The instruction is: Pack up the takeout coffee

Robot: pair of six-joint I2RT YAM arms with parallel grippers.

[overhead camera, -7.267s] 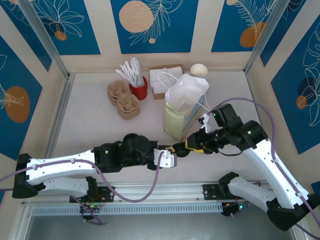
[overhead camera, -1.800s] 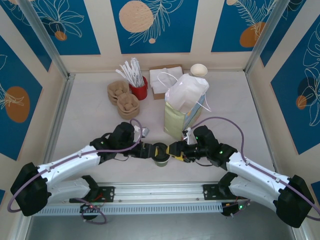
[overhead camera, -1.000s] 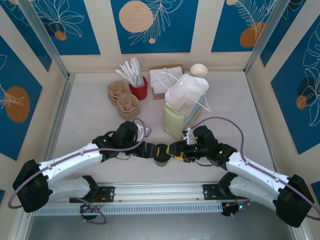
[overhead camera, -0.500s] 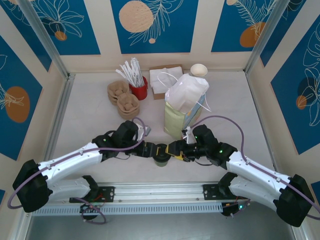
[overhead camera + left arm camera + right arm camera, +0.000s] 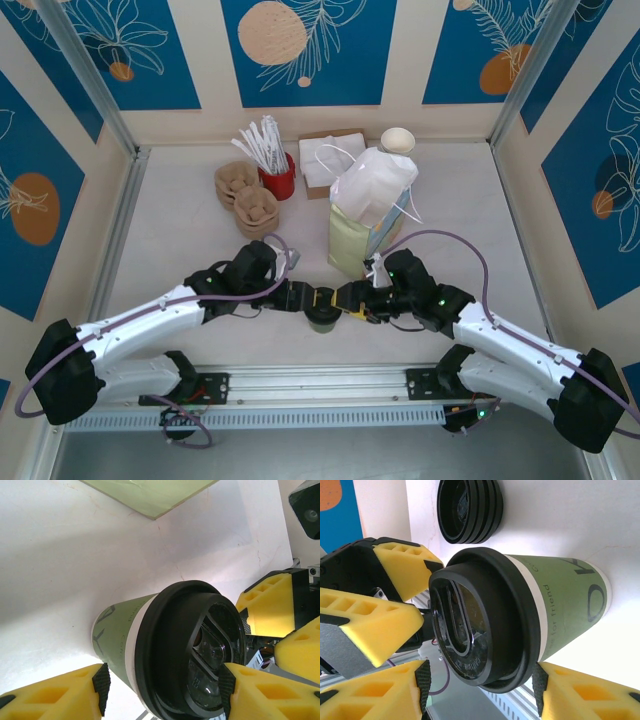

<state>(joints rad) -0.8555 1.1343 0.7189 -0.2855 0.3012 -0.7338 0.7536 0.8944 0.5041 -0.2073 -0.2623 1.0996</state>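
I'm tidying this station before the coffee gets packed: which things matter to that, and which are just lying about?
For the job: lidded coffee cup; green paper bag, probably.

Lying about: stack of black lids; red cup of wrapped sticks; brown cup carriers; white napkins; lidless cream cup.

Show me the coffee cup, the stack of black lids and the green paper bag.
coffee cup (image 5: 470, 625): right wrist view, middle of its black lid.
stack of black lids (image 5: 470, 510): right wrist view, middle of the stack.
green paper bag (image 5: 350, 242): top external view, its green side.
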